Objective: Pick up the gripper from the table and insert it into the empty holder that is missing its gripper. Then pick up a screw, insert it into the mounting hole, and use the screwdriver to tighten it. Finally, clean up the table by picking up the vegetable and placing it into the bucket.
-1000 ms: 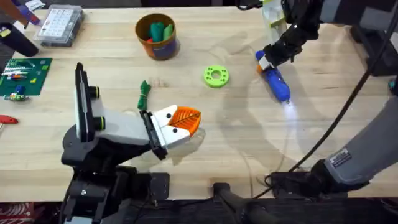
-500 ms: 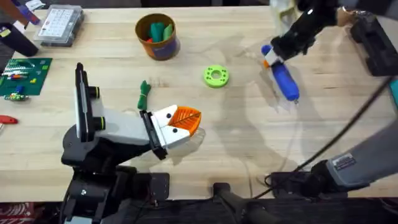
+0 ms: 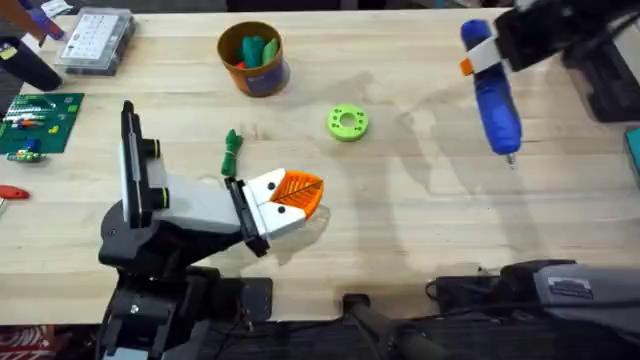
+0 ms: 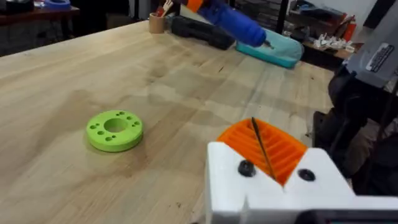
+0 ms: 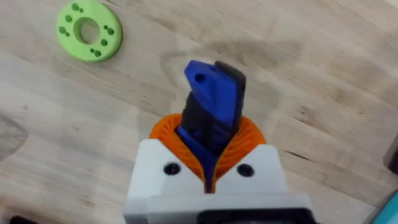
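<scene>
My right gripper (image 3: 497, 42) is shut on the blue screwdriver (image 3: 495, 103) and holds it in the air over the far right of the table, bit pointing toward the near side. In the right wrist view the screwdriver (image 5: 211, 115) sits between the orange pads (image 5: 168, 134). At the left arm's tip, the white holder (image 3: 262, 208) carries the orange ribbed gripper (image 3: 302, 192). My left gripper (image 4: 262, 144) has its orange pads closed together along a thin dark seam. Just behind the holder lies the dark-green vegetable (image 3: 233, 152). The bucket (image 3: 253, 60) stands at the far centre-left.
A lime-green ring (image 3: 347, 123) lies mid-table. A clear compartment box (image 3: 95, 40) and a green circuit board (image 3: 35, 120) sit at the far left. A teal case (image 4: 273, 53) lies at the right edge. Bare wood spans the centre and right.
The right arm has carried the screwdriver up off the table and away to the far right. The left arm, vegetable and ring have stayed put.
</scene>
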Controlling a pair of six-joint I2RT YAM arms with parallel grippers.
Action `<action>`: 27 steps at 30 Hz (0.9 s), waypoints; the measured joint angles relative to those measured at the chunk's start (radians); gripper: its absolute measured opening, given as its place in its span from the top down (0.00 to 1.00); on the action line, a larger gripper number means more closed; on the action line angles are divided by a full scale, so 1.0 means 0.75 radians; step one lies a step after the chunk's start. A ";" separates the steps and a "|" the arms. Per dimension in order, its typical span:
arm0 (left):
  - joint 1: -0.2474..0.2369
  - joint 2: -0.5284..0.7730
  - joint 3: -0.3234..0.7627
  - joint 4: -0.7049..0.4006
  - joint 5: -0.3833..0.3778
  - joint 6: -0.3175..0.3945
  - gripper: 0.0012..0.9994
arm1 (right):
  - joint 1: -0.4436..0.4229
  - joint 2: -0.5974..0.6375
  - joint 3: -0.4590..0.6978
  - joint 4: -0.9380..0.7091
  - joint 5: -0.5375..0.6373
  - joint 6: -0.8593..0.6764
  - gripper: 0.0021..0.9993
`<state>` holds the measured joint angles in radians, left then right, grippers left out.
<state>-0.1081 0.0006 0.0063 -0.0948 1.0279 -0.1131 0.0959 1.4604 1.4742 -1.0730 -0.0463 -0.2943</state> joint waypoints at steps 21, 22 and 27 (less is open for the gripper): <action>0.000 0.000 0.000 0.000 0.001 0.000 0.98 | 0.000 -0.698 -0.002 -0.138 -0.071 0.119 0.98; 0.000 0.000 0.000 0.000 0.000 0.000 0.98 | 0.000 -0.735 -0.008 -0.137 -0.073 0.129 0.98; 0.000 0.000 0.000 0.000 0.000 0.000 0.98 | 0.000 -0.935 -0.106 -0.115 -0.082 0.167 0.98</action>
<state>-0.1081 0.0006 0.0063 -0.0948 1.0283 -0.1131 0.0959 0.7594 1.3949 -1.1590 -0.1075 -0.1694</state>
